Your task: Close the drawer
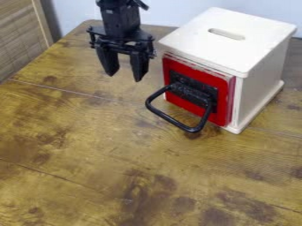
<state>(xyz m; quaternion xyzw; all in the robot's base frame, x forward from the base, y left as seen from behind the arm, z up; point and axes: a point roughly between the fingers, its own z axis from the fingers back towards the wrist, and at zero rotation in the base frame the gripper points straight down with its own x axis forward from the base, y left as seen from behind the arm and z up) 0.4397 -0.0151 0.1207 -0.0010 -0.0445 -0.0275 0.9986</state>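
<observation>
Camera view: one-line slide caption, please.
Open gripper hovering beside a pale wooden box, its red-fronted drawer bearing a black loop handle.

A black robot arm (119, 16) is reaching down from the top edge, its gripper (125, 75) pointing downward, two fingers standing apart.

honestly can't make out any text here, no labels, brands, numbers or signs I can read on anything in view
</observation>
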